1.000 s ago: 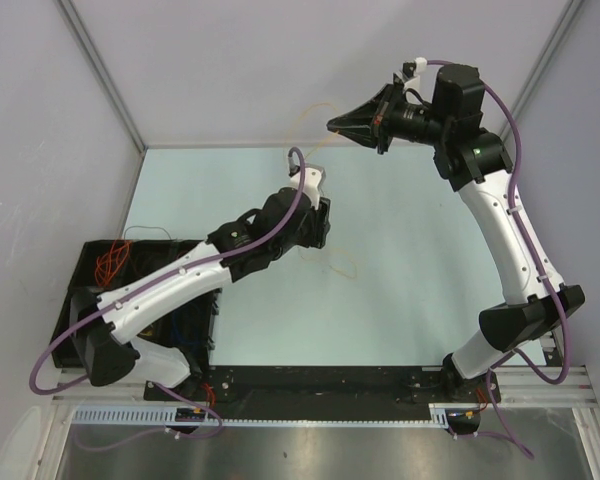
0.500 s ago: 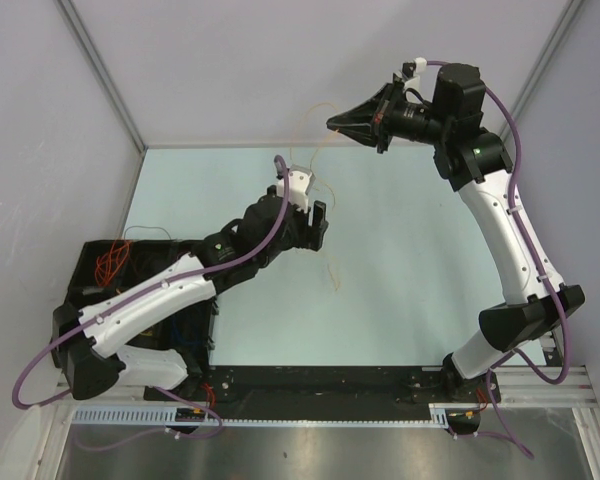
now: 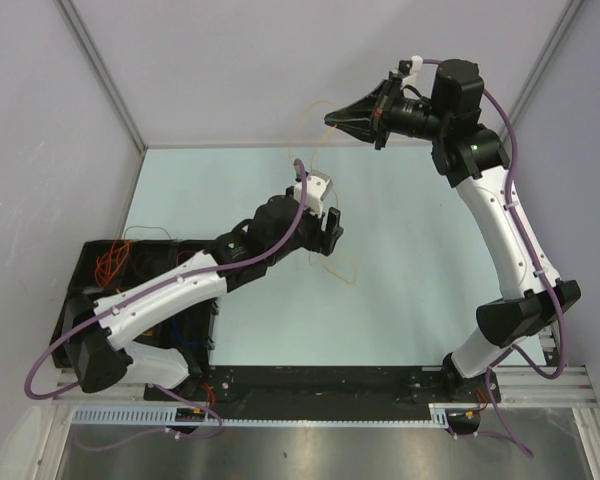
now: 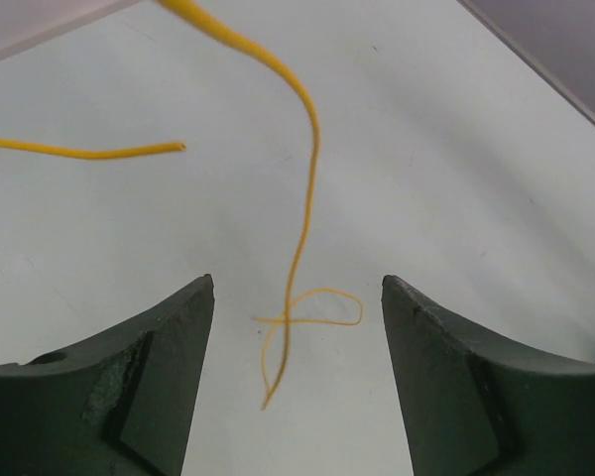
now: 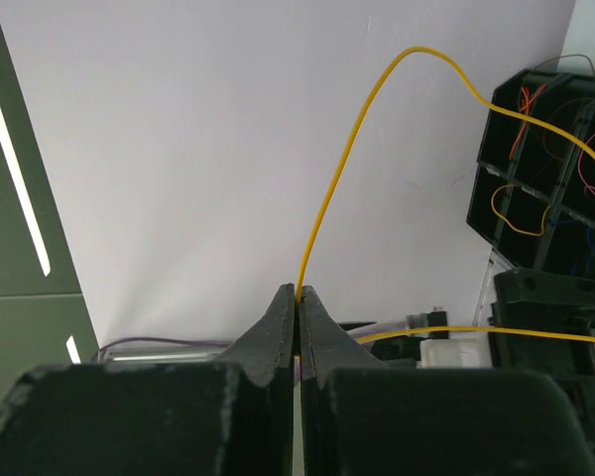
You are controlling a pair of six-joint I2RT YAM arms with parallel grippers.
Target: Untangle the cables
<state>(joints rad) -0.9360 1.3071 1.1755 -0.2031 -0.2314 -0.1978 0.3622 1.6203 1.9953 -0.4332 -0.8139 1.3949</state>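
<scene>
Left wrist view: the left gripper [image 4: 297, 288] has its fingers spread wide and holds nothing. A yellow cable [image 4: 314, 149] hangs between them down to the table [image 4: 476, 149], where its tail crosses itself in one small loop [image 4: 322, 307]. A second yellow end [image 4: 99, 153] reaches in from the left; I cannot tell whether it belongs to the same wire.

Right wrist view: the right gripper [image 5: 297, 296] has its jaws pressed together on the yellow cable, which rises from the pinch, bends over and passes in front of a black bin [image 5: 486, 198]. Red and orange wires [image 5: 521, 109] lie bunched in the bin's compartments.

Top external view: the right gripper is lifted high at the far side of the table, while the left gripper hovers at mid-table beside the hanging strand. The bin sits at the left edge with the other wires inside it.

As a judgement, one cable looks drawn nearly free of the bundle. Its tail loop is not yet straightened and the wires in the bin remain to be sorted, so most of the task is left.
</scene>
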